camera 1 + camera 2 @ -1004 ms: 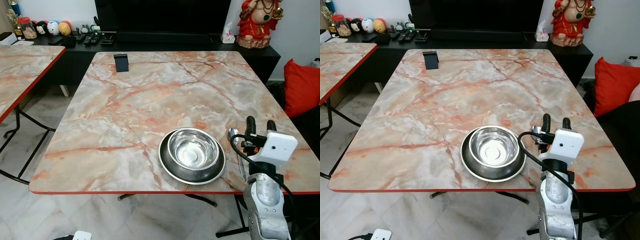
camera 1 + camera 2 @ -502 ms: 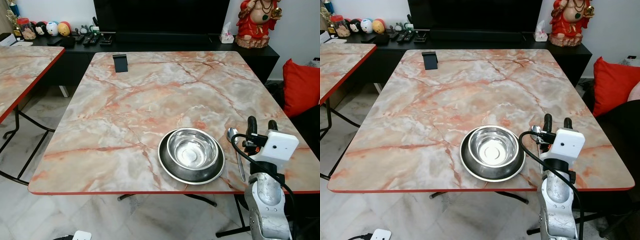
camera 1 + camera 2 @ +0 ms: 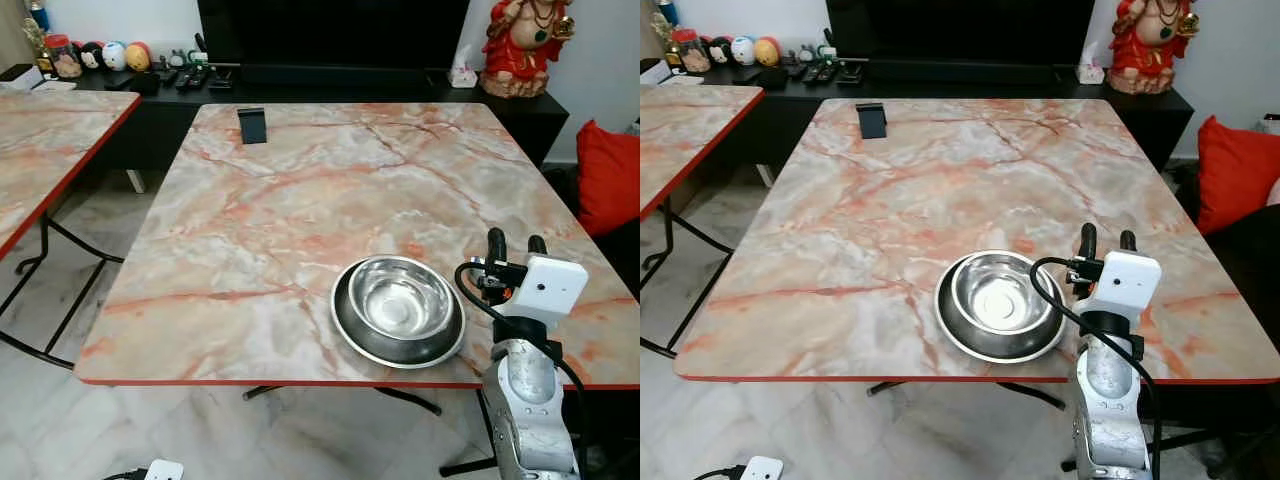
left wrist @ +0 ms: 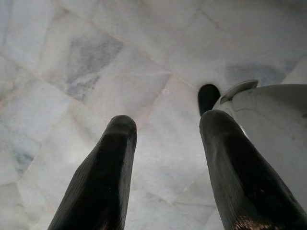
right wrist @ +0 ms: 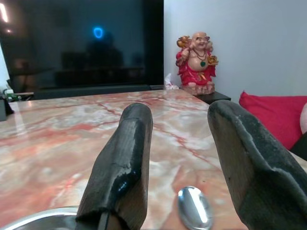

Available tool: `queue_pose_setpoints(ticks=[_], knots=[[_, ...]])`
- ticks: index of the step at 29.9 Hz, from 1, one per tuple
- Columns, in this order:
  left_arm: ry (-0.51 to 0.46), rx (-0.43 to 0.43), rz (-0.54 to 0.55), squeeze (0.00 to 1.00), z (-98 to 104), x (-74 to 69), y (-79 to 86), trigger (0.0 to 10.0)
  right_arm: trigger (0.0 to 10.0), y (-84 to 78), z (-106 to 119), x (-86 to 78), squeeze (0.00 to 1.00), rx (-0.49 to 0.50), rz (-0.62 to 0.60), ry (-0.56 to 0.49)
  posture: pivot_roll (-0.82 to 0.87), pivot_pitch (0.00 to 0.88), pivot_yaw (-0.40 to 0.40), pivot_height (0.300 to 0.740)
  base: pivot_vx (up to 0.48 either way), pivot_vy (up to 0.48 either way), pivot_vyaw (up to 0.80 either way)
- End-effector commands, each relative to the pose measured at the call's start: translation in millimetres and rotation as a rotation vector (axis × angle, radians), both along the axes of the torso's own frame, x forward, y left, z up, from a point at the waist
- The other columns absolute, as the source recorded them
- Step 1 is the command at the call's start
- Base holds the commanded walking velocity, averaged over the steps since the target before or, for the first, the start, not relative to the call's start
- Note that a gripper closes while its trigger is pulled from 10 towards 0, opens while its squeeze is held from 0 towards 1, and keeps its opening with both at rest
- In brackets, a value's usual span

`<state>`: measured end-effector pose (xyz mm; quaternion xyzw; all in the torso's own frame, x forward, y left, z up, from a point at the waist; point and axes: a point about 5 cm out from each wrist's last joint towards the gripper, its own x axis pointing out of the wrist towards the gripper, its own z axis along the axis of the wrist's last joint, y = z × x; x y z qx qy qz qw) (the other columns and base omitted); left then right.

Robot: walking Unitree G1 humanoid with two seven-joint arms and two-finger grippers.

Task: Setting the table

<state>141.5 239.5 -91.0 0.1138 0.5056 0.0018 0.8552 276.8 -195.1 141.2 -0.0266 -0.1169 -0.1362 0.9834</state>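
**Right gripper above a spoon beside the bowl on the desk**

Left eye view: A marble-patterned desk (image 3: 300,200) with a red edge stands in front of the robot. Near its front edge sits a steel bowl (image 3: 398,303) inside a darker round plate (image 3: 352,335). Just beside the bowl, on the robot's right, the right gripper (image 3: 508,243) stands over the desk with its two black fingers pointing up and away, apart from each other. A small black stand (image 3: 252,125) is upright near the far left corner of the desk. Behind the desk is a low black cabinet (image 3: 330,85) with a red statue (image 3: 525,45) on it. A red cushion (image 3: 608,175) lies to the right, and a second marble desk (image 3: 50,150) is to the left.

Right eye view: The same scene. The bowl (image 3: 1002,298) is touching nothing but its plate, and the right gripper (image 3: 1106,239) is just beside the plate's rim.

Left wrist view: The left gripper (image 4: 163,139) hangs over a pale tiled floor (image 4: 96,62), its fingers apart with nothing between them.

Right wrist view: Between the spread fingers (image 5: 125,158) of the right gripper, a steel spoon (image 5: 194,208) lies on the desk, not touched by them. The rim of the bowl (image 5: 43,218) shows next to one finger. The red statue (image 5: 195,62) stands far behind.
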Motion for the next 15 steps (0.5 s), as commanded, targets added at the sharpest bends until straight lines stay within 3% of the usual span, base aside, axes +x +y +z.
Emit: queue_pose_setpoints(ticks=[1,15], knots=[[0.016,0.005,0.012,0.0,-0.2,-2.6,4.0,10.0,10.0,0.3,4.6,-0.4,0.0,-0.001,-0.005,-0.013,-0.02,0.0,0.01,0.728,0.0,0.428,0.0],[0.017,0.002,0.009,0.0,-0.3,-2.8,3.7,10.0,10.0,9.5,3.9,3.3,0.0,0.007,0.031,-0.009,0.0,0.0,0.003,0.728,0.0,0.38,0.0]])
